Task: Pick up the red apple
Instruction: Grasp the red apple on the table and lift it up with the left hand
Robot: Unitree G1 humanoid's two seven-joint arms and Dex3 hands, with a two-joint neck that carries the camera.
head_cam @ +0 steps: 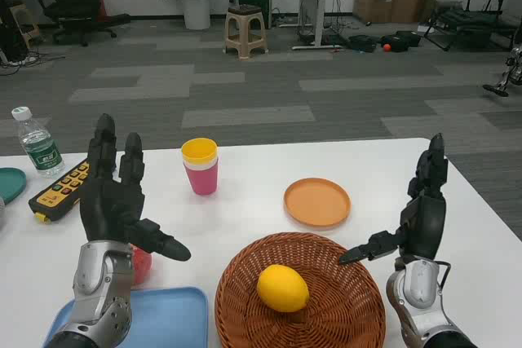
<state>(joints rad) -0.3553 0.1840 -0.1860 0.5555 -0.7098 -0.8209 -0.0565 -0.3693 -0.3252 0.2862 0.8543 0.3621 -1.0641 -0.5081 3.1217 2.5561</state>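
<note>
The red apple (141, 265) lies on the white table at the lower left, mostly hidden behind my left hand (118, 197). Only a small red edge of it shows beside my left wrist. My left hand is raised above it with its fingers spread upward and its thumb pointing right, and it holds nothing. My right hand (418, 216) is up at the right of the wicker basket (342, 315), fingers straight and apart, thumb pointing left, also empty.
A yellow lemon (282, 288) lies in the basket. A blue tray (167, 317) sits at the bottom left. Stacked yellow and pink cups (201, 166), an orange plate (316, 201), a yellow-buttoned remote (61, 190), a water bottle (37, 143) and a teal dish (10, 184) stand further back.
</note>
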